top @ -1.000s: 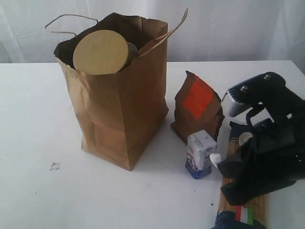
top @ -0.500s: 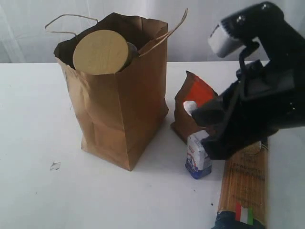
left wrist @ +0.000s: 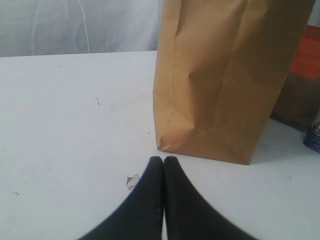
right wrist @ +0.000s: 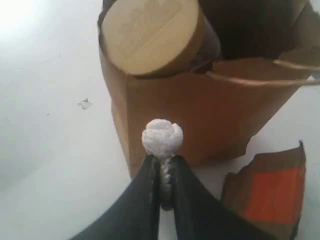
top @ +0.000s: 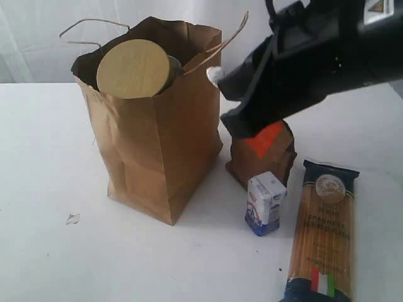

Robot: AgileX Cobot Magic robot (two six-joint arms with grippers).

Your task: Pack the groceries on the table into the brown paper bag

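The brown paper bag (top: 157, 126) stands upright on the white table (top: 44, 157), with the tan-lidded jar (top: 132, 68) leaning out of its mouth. My right gripper (top: 217, 78) hovers just right of the bag's top edge, shut on a small white crumpled lump (right wrist: 162, 137). Below it in the right wrist view are the bag (right wrist: 200, 110), the jar lid (right wrist: 150, 32) and the brown pouch (right wrist: 272, 195). The pouch (top: 264, 154), the white-blue carton (top: 264, 202) and the spaghetti pack (top: 324, 233) sit to the bag's right. My left gripper (left wrist: 163, 160) is shut and empty, low near the bag's base (left wrist: 225, 75).
A tiny torn scrap (top: 72, 218) lies on the table left of the bag, close to my left gripper (left wrist: 132, 181). The bag's two thin loop handles (top: 94, 28) stick up. A white curtain hangs behind the table.
My right arm has risen from beside the carton and spaghetti pack, swinging up and left to the bag's top edge with the white lump in its jaws. The left gripper has not moved.
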